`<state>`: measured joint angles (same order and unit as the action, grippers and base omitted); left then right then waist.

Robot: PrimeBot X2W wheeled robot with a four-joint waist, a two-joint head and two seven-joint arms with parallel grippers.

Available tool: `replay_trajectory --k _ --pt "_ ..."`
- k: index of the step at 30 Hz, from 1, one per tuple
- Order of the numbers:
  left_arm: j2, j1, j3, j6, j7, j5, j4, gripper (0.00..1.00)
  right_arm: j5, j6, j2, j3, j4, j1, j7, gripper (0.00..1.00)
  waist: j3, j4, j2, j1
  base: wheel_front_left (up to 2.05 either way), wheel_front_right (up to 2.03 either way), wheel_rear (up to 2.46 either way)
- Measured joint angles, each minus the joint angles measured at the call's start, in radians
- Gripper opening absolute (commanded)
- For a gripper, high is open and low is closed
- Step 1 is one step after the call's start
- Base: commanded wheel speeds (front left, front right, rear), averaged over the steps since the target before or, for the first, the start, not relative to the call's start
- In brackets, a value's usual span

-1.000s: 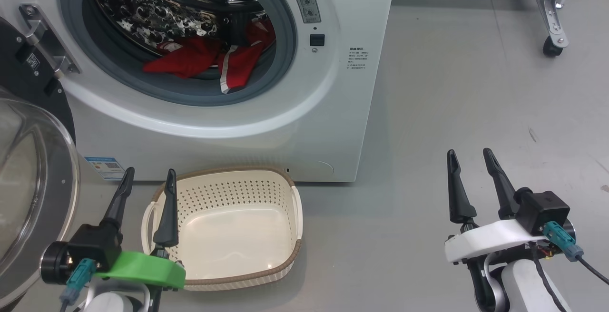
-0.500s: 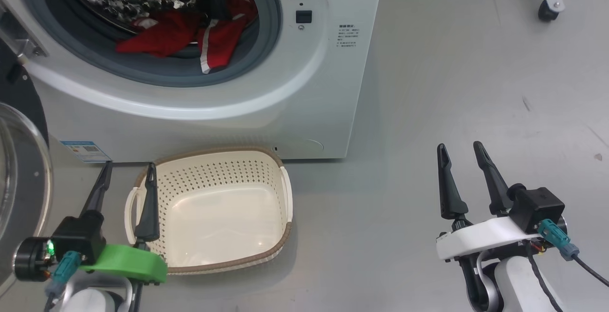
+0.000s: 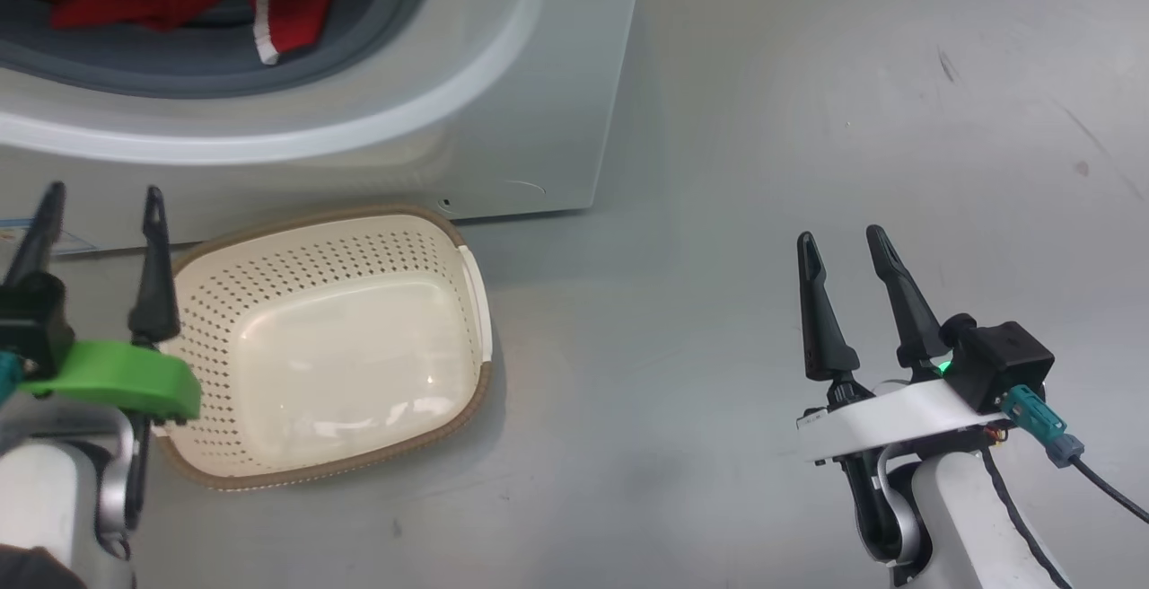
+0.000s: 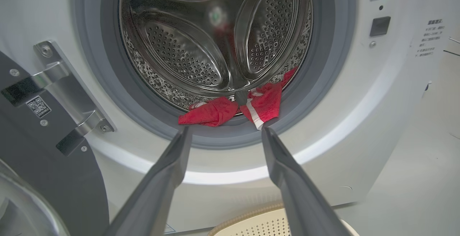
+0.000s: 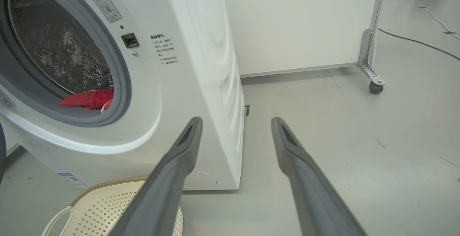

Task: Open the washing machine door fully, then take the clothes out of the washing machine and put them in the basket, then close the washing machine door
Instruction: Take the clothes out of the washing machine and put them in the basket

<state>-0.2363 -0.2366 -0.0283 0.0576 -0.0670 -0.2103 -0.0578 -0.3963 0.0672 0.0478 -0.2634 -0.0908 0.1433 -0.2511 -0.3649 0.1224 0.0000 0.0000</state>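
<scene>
Clothes (image 4: 212,113), lower centre of left wrist view: likely limp, light jersey; we'd pinch the bunched fold. Left gripper (image 4: 225,131) and right gripper (image 5: 235,121) splayed, empty.

Test lab: wheeled partition (image 5: 298,20), bare grey floor (image 5: 359,139)

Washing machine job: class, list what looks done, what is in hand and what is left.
Done: the washing machine door stands swung clear of the drum opening. In hand: the left gripper, open and empty, points at the clothes lying at the drum's front; the right gripper hangs open over the floor. Left: move the clothes into the basket, which holds nothing, then close the door.
</scene>
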Motion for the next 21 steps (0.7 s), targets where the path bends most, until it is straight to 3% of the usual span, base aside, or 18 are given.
replay_trajectory --k 9,21 --pt "-0.105 -0.189 0.028 0.007 0.101 0.03 -0.04 1.0 -0.043 -0.001 0.0 -0.044 0.026 0.076 -0.002 1.0 -0.114 0.085 0.0 0.0 0.0 0.0 0.0" --pt "-0.18 -0.418 -0.006 -0.002 0.223 0.109 -0.175 1.0 -0.082 -0.018 0.0 -0.086 0.037 0.121 -0.002 1.0 -0.231 0.191 0.0 0.0 0.0 0.0 0.0"
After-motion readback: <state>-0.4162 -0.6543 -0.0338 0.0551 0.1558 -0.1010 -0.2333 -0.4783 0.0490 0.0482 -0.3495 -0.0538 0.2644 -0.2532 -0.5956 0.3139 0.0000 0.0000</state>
